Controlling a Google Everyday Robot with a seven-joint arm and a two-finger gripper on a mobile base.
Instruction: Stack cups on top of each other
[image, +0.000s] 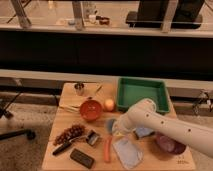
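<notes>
My white arm reaches in from the lower right across the wooden table (65, 160). The gripper (116, 129) is at its end, low over the table's middle, just right of the orange-red bowl (91, 110). A small light-blue shape (109, 124), probably the light-blue cup, sits right at the gripper's left side; I cannot tell whether it is held. Another light-blue patch (145, 133) shows under the arm. The white/cream cup is out of sight, perhaps behind the arm.
A green tray (141, 80) stands at the back right and a purple bowl (170, 144) at the right. Also here are an orange ball (109, 104), a metal cup (79, 88), grapes (70, 133), a carrot (107, 148), a grey-blue cloth (127, 152), a knife (62, 147) and a dark block (82, 158).
</notes>
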